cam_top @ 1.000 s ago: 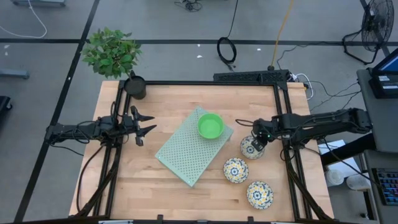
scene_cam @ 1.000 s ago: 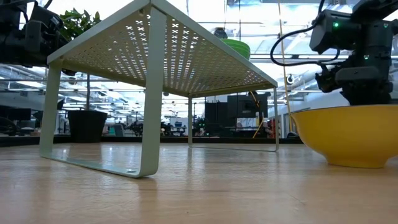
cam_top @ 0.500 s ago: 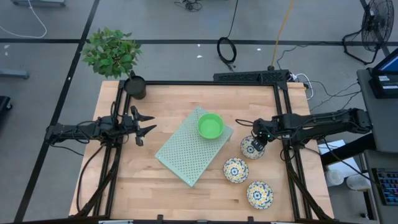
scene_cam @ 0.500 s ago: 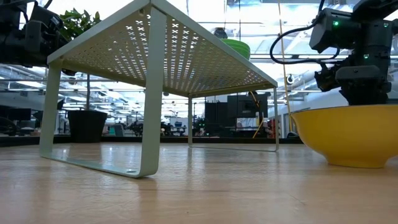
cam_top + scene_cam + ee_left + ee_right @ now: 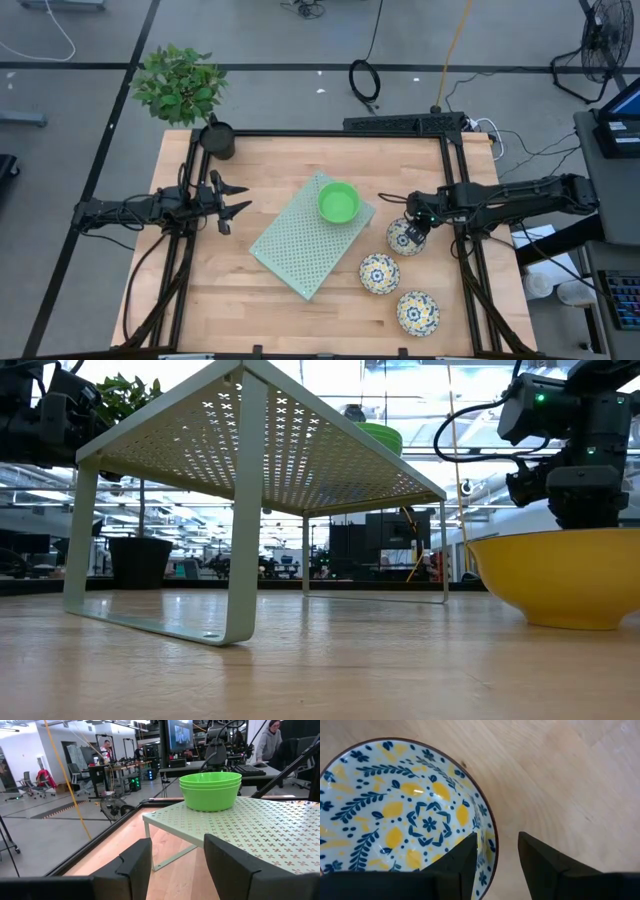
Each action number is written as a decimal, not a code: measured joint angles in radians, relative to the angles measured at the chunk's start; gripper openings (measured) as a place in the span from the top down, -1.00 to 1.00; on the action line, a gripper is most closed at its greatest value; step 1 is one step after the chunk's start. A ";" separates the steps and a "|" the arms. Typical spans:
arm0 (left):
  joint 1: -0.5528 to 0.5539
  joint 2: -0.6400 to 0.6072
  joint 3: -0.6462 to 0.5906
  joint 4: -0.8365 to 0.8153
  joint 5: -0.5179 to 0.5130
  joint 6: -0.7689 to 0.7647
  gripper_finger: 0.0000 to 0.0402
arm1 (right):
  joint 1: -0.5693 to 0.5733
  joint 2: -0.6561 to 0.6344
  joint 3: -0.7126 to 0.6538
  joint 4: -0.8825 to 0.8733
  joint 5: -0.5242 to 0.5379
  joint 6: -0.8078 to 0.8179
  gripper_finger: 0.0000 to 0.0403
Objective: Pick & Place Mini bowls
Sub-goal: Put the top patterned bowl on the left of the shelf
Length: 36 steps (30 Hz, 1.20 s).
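Right gripper (image 5: 497, 857) straddling rim of floral bowl (image 5: 405, 815), fingers parted, not clamped. Left gripper (image 5: 232, 201) hovering open beside perforated mat (image 5: 300, 245).

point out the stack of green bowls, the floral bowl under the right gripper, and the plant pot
green bowls (image 5: 339, 202), high view, inside of the top bowl.
floral bowl (image 5: 405, 815), right wrist view, patterned inside.
plant pot (image 5: 217, 139), high view, its dark opening.

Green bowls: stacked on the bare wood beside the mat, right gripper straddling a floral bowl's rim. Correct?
Not quite. The green bowls sit stacked on top of the perforated mat, not on bare wood; the left wrist view shows it. The right gripper does straddle the floral bowl rim.
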 joint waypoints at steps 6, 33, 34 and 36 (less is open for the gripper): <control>0.000 0.000 0.000 0.000 0.000 0.000 0.09 | 0.000 0.000 0.000 0.000 -0.002 0.058 0.36; 0.000 0.000 0.000 0.000 0.000 0.000 0.09 | 0.000 0.000 0.000 0.000 -0.025 0.082 0.36; 0.000 0.000 0.000 0.000 0.000 0.000 0.09 | 0.000 0.000 0.000 0.000 -0.025 0.085 0.36; 0.000 0.000 0.000 0.000 0.000 0.000 0.09 | 0.000 0.000 0.000 0.000 -0.025 0.085 0.36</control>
